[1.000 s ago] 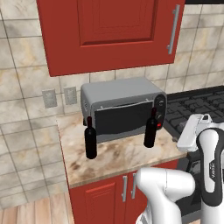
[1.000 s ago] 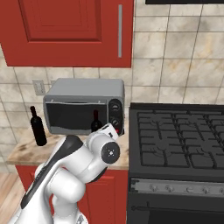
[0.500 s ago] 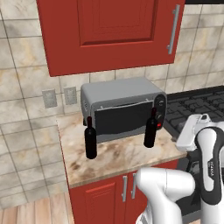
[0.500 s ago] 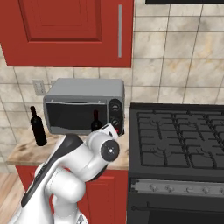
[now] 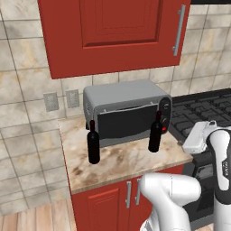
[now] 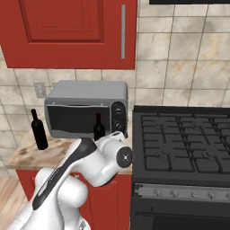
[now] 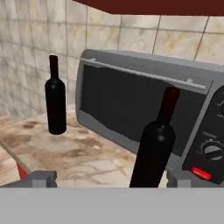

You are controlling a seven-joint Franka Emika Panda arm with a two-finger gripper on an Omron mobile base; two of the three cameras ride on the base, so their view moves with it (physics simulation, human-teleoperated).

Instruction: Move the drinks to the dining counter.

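We are facing a short marbled countertop (image 5: 122,162) backed by tiled wall, with a red cabinet (image 5: 113,31) above and a black stove (image 6: 184,139) to its right. A grey toaster oven (image 5: 126,110) is sitting at the back of the countertop, and both wine bottles are standing upright in front of it: the far bottle (image 5: 93,143) off the oven's left corner, the near bottle (image 5: 155,133) just before its control panel. In the hand view, the near bottle (image 7: 155,144) is rising between the two finger tips, with the far bottle (image 7: 55,101) well off to the left.

The gripper (image 7: 111,178) is standing wide open, with both tips still short of the near bottle, and it is holding nothing; the tips are not touching the glass yet.

We are judging each bottle as rigid, smooth and slippery, fairly heavy for its width, top-tall and so easy to tip, and breakable if dropped. We are therefore favouring a hold on the straight body below the shoulder, not on the narrow neck, with the bottle kept vertical while it is being lifted clear of the oven.
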